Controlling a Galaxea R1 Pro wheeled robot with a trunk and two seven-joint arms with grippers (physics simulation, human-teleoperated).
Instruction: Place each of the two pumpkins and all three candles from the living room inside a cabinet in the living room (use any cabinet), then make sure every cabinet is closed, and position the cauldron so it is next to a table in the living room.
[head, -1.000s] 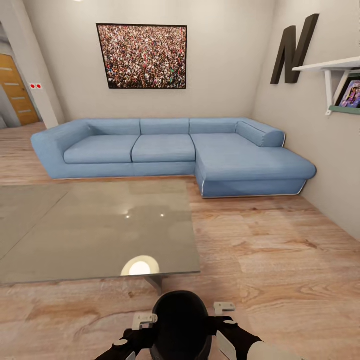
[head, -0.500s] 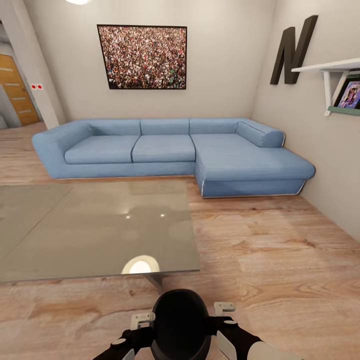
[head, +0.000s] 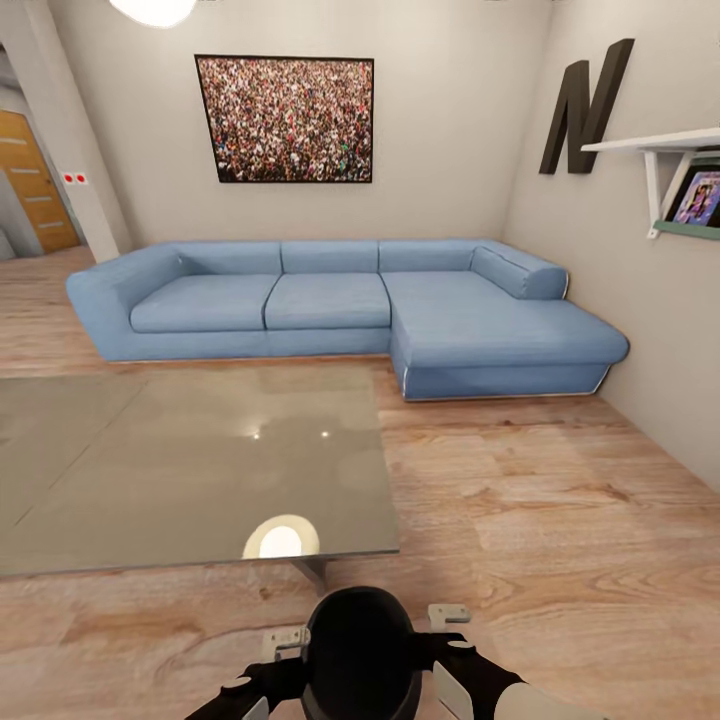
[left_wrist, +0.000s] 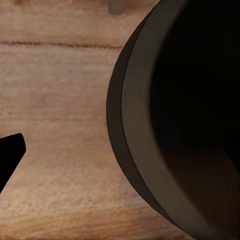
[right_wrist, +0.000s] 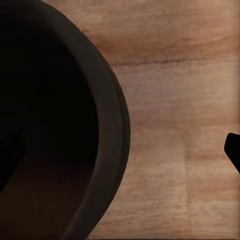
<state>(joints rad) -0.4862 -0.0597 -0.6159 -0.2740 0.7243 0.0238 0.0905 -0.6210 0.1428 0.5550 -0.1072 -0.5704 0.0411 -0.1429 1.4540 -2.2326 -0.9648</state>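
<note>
The black cauldron (head: 360, 650) sits between my two arms at the bottom of the head view, over the wood floor, just off the near right corner of the glossy grey table (head: 180, 460). My left gripper (head: 275, 655) is at its left side and my right gripper (head: 452, 640) at its right. In the left wrist view the cauldron's rim (left_wrist: 135, 125) stands well apart from the outer fingertip (left_wrist: 10, 152). The right wrist view has the rim (right_wrist: 112, 125) far from the outer fingertip (right_wrist: 233, 150). Both inner fingers are lost in the dark mouth. Pumpkins, candles and cabinet are out of view.
A blue corner sofa (head: 340, 300) runs along the back wall behind the table. A wall shelf (head: 680, 150) and a big letter N (head: 585, 100) hang on the right wall. Open wood floor (head: 540, 500) lies right of the table. A doorway (head: 30, 180) is far left.
The whole head picture has slid slightly downward, so the camera has moved. The cauldron keeps its place between my grippers.
</note>
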